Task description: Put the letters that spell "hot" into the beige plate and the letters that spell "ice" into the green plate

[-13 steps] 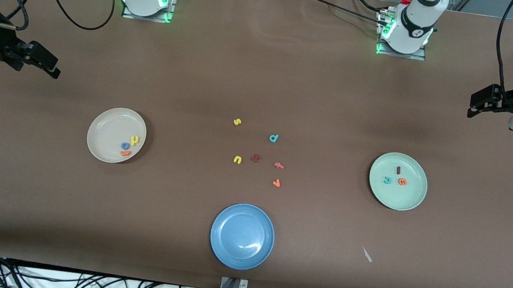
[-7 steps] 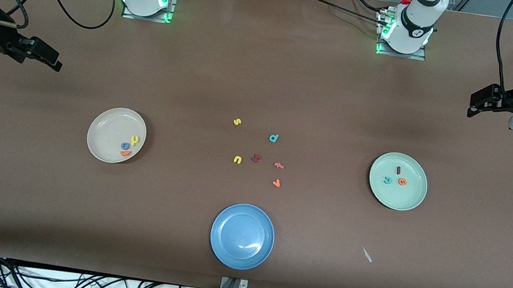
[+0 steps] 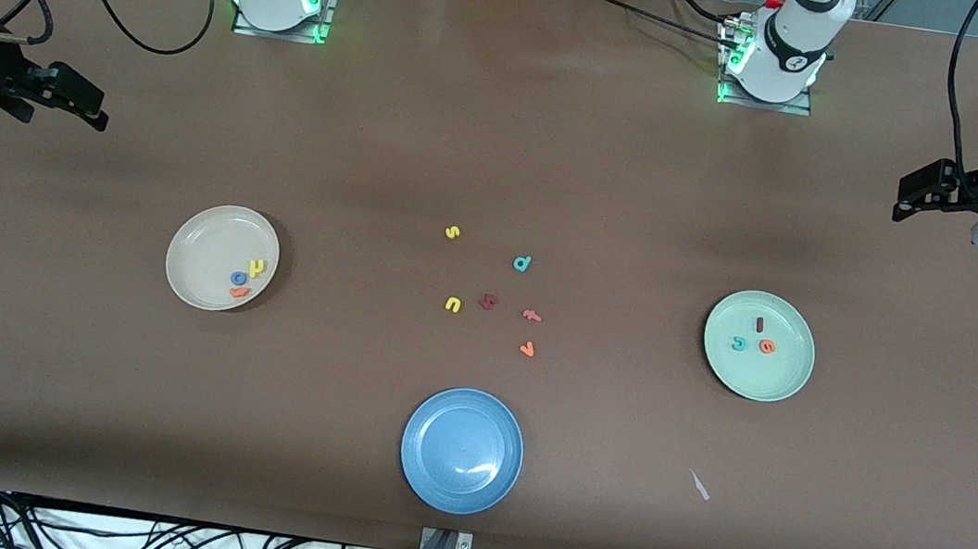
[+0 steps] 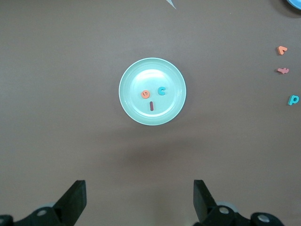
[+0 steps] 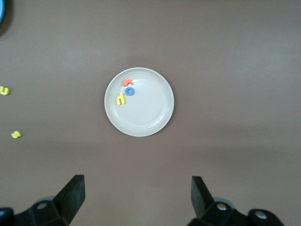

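On the brown table point(image 3: 507, 127), foam h-o-t letters point(image 3: 246, 278) fill the round beige plate point(image 3: 203, 244), i-c-e letters point(image 3: 753, 340) the round green plate point(image 3: 780, 371): sorting looks finished. The left gripper point(image 3: 914, 191) and right gripper point(image 3: 81, 99) wait wide apart, empty, above its end edges.

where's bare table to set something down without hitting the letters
Bare brown table lies between the round beige plate and the loose foam letters, and between those letters and the round mint-green plate. It is crowded mid-table, just above the round blue plate.

Beige plate point(image 3: 209, 240), mint-green plate point(image 3: 780, 376)
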